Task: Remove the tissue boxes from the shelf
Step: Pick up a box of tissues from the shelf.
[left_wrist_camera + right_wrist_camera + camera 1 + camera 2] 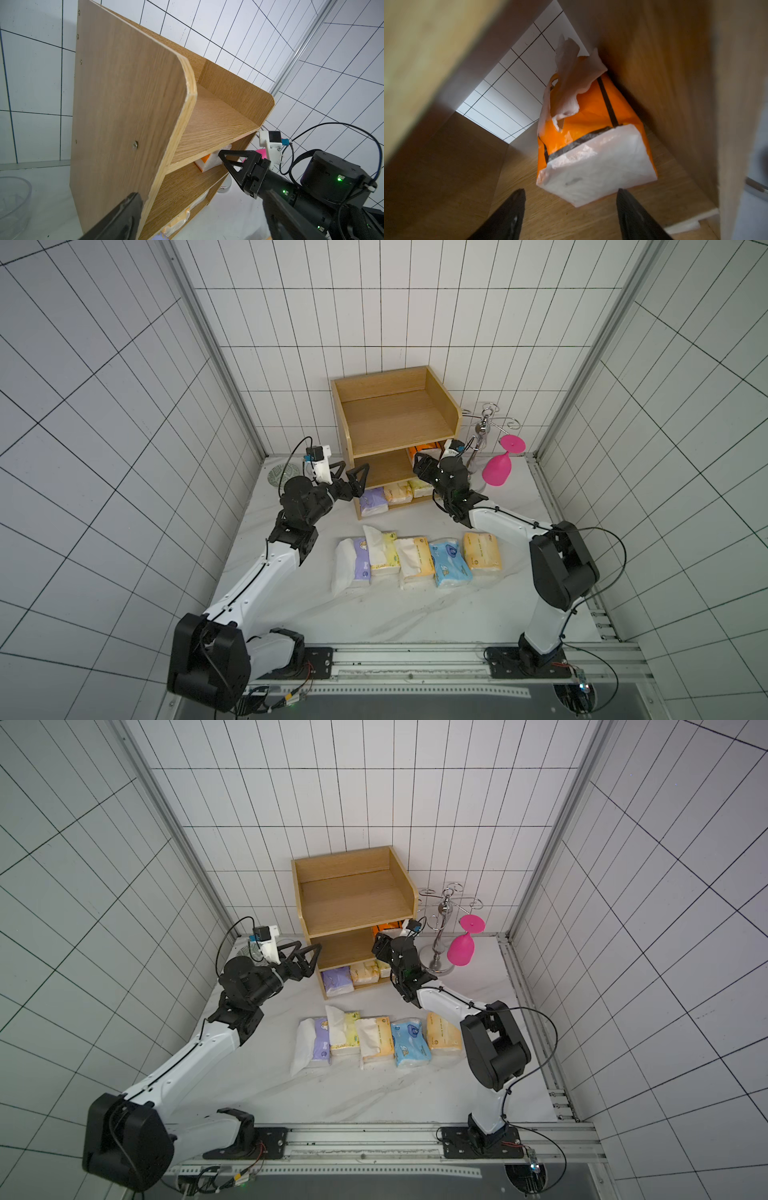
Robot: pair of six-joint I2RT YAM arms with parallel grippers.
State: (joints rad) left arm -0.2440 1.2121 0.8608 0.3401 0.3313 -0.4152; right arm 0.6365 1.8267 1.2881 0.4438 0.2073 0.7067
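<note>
Right gripper (571, 190) is inside the middle tier of the shelf (390, 423), jaws spread wide and holding nothing. They stand just before the white end of the bright orange pack (591, 116), one to each side, prob. so the pack can go between them. This pack lies against the shelf's right wall, w/ tissue sticking out. Left gripper (353, 469) hovers at the shelf's left front edge, also wide and empty, prob. kept aside to avoid a clash. Three packs (395, 495) sit in the bottom tier; five packs (415, 562) lie in a row on the table (291, 605) in front of the shelf. Next step, it seems: close on the bright orange pack & pull it out.
</note>
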